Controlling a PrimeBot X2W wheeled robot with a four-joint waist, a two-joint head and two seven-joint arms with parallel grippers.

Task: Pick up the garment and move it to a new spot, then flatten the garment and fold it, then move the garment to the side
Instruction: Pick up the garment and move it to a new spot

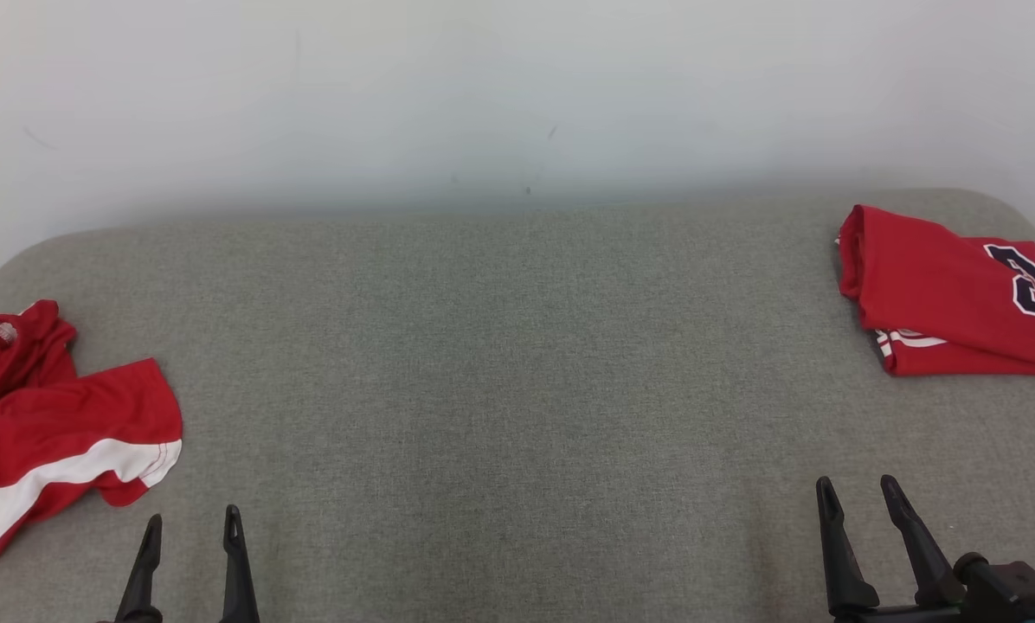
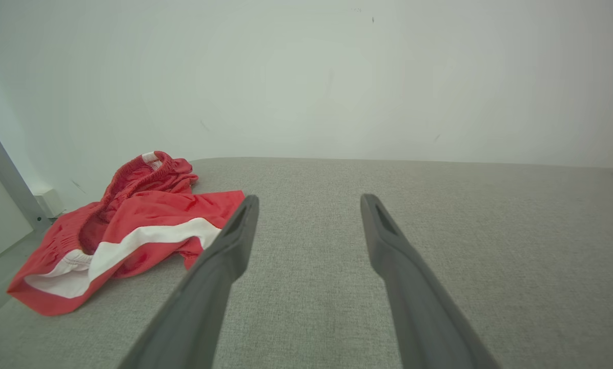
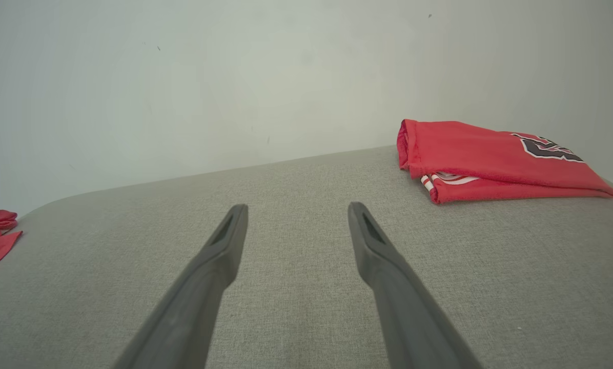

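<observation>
**A:** What is the cloth like, and the surface under it?

**B:** The desk [image 1: 517, 363] is covered in a grey, coarse woven fabric and has rounded far corners. It stands against a plain pale wall [image 1: 483, 86]. The garment, a pair of red shorts [image 1: 67, 433], is thin, smooth and slightly shiny. It has a broad white band, and the left wrist view shows a gathered, elastic waistband.

**A:** Where do they lie, and which way do they point?

**B:** They sit crumpled in a heap at the desk's left edge, partly cut off by the picture's border. The heap runs longer from near to far, with the bunched waistband at the far end. One flat leg spreads towards the desk's middle, its hem facing the robot's right. The white band slants across it from near left to far right.

**A:** Any writing?

**B:** There is a small white patch at the waistband, too small to read. A folded red jersey [image 1: 941, 294] lies as a neat flat rectangle at the far right. It carries dark numerals edged in white, seemingly "23", turned sideways and clipped by the frame.

**A:** And the end effectors?

**B:** The left end effector [image 1: 193, 517] is released, its fingers spread over bare fabric just beside the shorts. The right end effector [image 1: 856, 482] is likewise released, grasping nothing, near the front right.
</observation>
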